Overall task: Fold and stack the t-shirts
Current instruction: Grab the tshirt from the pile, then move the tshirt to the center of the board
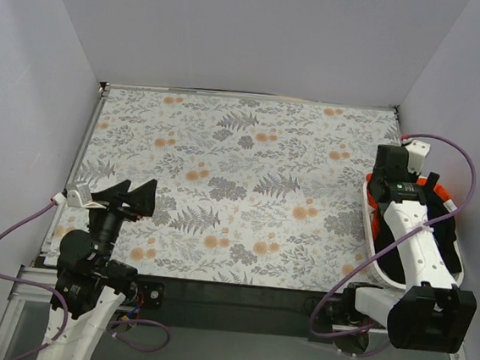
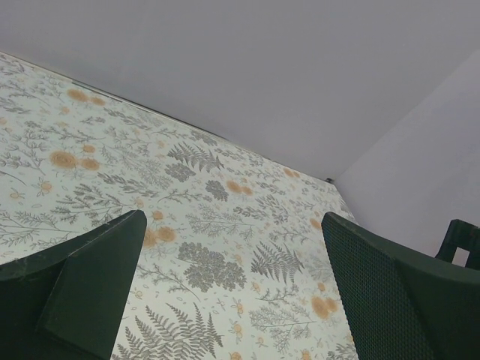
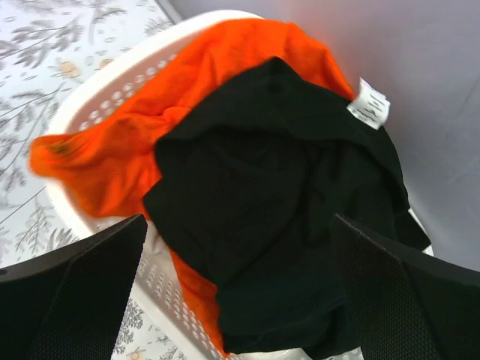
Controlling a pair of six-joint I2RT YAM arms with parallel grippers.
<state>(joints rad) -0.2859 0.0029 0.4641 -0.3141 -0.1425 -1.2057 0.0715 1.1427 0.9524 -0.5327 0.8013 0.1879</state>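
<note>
Here, crumpled black t-shirt (image 3: 277,202) over rumpled orange t-shirt (image 3: 120,150), perforated white basket (image 3: 90,101).

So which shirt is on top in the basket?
The black t-shirt, with the white tag; it lies over the orange t-shirt, which sticks out underneath.

You are looking at a table (image 1: 249,172) covered in a pale cloth printed with grey ferns and orange flowers. Plain light-grey walls box it in: a back wall (image 1: 254,28), a left wall (image 1: 28,83) and a right wall (image 1: 478,92). A dark strip (image 1: 229,296) runs along the table's near edge. The light is soft and even.
</note>
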